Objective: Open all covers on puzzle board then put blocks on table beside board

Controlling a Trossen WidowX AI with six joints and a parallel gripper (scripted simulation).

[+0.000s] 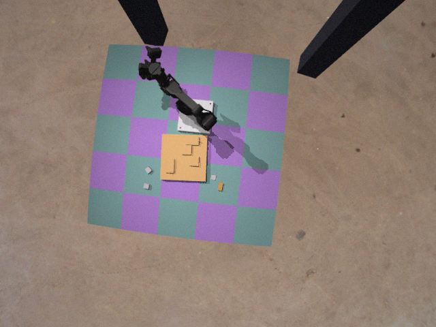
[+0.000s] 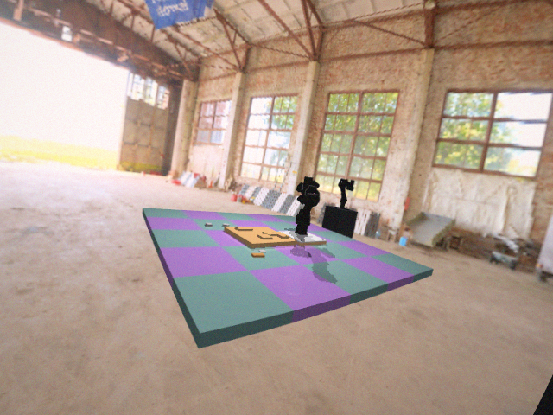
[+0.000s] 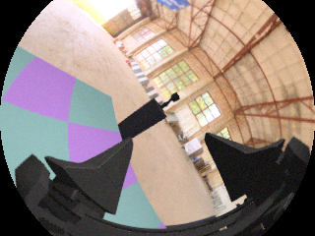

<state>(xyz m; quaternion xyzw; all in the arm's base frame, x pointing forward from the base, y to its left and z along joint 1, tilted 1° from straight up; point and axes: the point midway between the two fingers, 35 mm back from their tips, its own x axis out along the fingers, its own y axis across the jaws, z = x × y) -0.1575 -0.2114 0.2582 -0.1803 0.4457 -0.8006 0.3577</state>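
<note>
Main risk: unseen shut cover or block left in well, since seams on puzzle board show too small to judge. Return sweep, if carried low, could knock blocks. Board lies flat, tan, stepped dark lines on top, at six o'clock of arm base in top view. Two grey blocks at eight; pale block and orange block at four. Gripper at eleven, fingers wide apart, nothing between.

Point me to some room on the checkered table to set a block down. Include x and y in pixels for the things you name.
In the top view, there's space right of the orange block (image 1: 220,187) (image 2: 257,255), and below the puzzle board (image 1: 182,158) (image 2: 259,239) toward the table's (image 1: 214,225) (image 2: 232,299) near edge. It's crowded between board and white base plate (image 1: 210,103).
</note>
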